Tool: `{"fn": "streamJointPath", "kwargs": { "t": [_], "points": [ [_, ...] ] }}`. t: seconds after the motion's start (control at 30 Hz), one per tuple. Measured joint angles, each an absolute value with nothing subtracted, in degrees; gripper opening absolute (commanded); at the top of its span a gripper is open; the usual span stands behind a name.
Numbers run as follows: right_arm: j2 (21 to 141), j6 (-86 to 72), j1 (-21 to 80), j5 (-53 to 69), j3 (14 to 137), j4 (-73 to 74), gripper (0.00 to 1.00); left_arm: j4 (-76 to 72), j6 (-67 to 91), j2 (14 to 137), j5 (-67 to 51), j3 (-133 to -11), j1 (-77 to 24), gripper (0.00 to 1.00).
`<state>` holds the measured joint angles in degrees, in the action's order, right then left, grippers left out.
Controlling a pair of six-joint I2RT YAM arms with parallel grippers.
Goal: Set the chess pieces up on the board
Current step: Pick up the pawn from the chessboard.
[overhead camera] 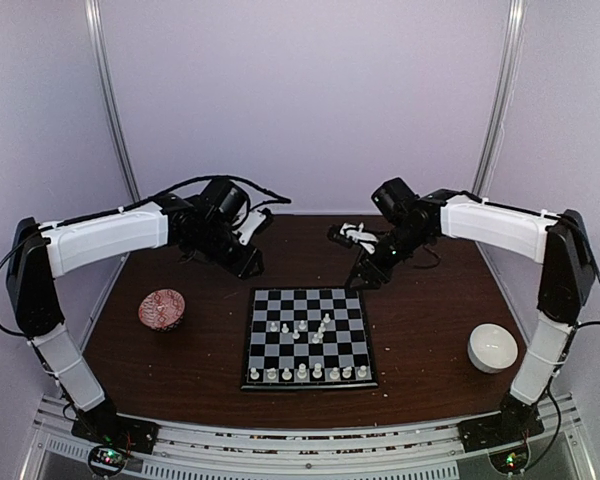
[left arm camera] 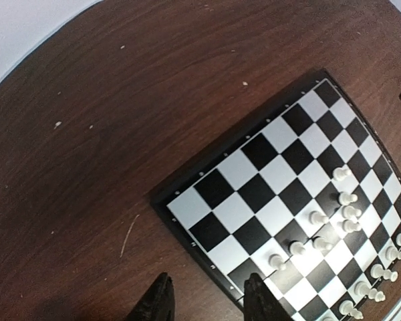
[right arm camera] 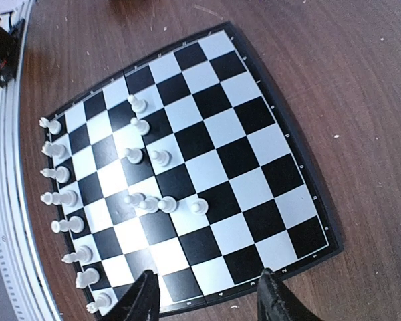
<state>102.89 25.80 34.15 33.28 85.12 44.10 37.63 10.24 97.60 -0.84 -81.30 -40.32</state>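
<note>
The board (overhead camera: 332,301) lies flat at the table's middle front. A row of white chess pieces (overhead camera: 307,373) stands along its near edge, and several more (overhead camera: 306,329) are scattered near its centre. My left gripper (overhead camera: 244,262) hovers behind the board's far left corner. In the left wrist view it (left arm camera: 208,304) is open and empty, above the board's (left arm camera: 274,175) rim, with the pieces (left arm camera: 348,214) off to the right. My right gripper (overhead camera: 364,277) hangs behind the far right corner. It (right arm camera: 207,302) is open and empty over the board's (right arm camera: 244,160) edge, near the pieces (right arm camera: 155,203).
A reddish patterned bowl (overhead camera: 162,309) sits left of the board, and a white bowl (overhead camera: 492,347) sits to its right. Pale crumbs (left arm camera: 57,124) dot the brown table. The metal rail with both arm bases runs along the near edge.
</note>
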Motion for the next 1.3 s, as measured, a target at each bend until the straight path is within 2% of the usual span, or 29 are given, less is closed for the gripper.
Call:
{"fn": "streamJointPath", "kwargs": {
  "t": [0.23,0.6,1.3],
  "points": [
    [112.36,25.04,40.62,24.67,93.17,48.05,0.40,39.40,10.52,94.89,1.34,-82.59,-35.22,0.38],
    [119.46,25.06,44.29,19.42,98.21,52.82,0.36,33.87,10.70,87.24,0.86,-77.80,-27.27,0.39],
    [124.77,23.59,44.36,17.93,101.80,54.02,0.21,32.80,10.66,86.83,-2.87,-77.49,-27.11,0.39]
  ]
}}
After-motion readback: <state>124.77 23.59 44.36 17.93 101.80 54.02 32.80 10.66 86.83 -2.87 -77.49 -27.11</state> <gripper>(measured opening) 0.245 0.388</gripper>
